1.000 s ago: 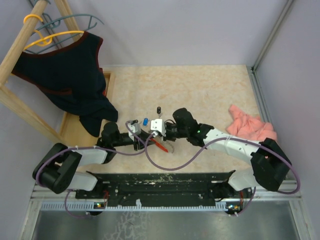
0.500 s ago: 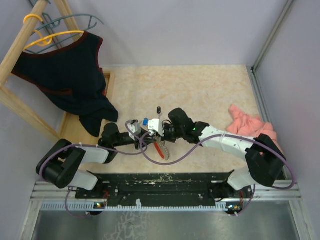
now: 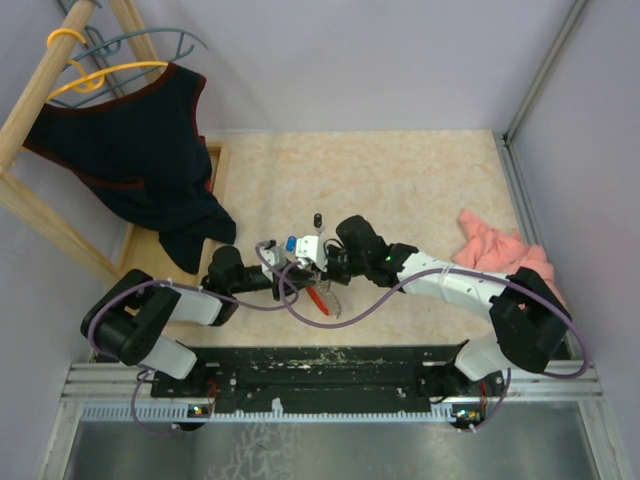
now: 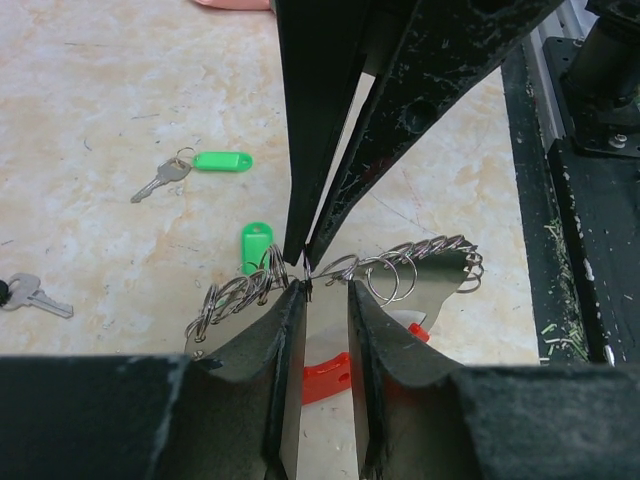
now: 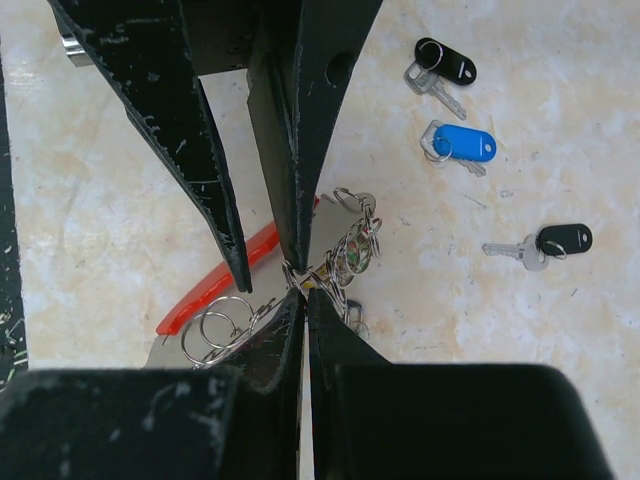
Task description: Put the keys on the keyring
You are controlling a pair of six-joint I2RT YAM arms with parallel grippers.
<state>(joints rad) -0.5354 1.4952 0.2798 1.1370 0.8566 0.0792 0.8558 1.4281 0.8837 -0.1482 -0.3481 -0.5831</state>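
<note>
Slippage looks likeliest: right gripper (image 5: 303, 295) pinches shut on one thin ring of the keyring (image 5: 200, 296) at mid-frame, left gripper (image 4: 325, 297) fingers slightly apart, so it could drop.

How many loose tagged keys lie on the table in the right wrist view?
3: a black-tagged key at the top, a blue-tagged key just below it, and a second black-tagged key lower right. More may be hidden from this view.
</note>
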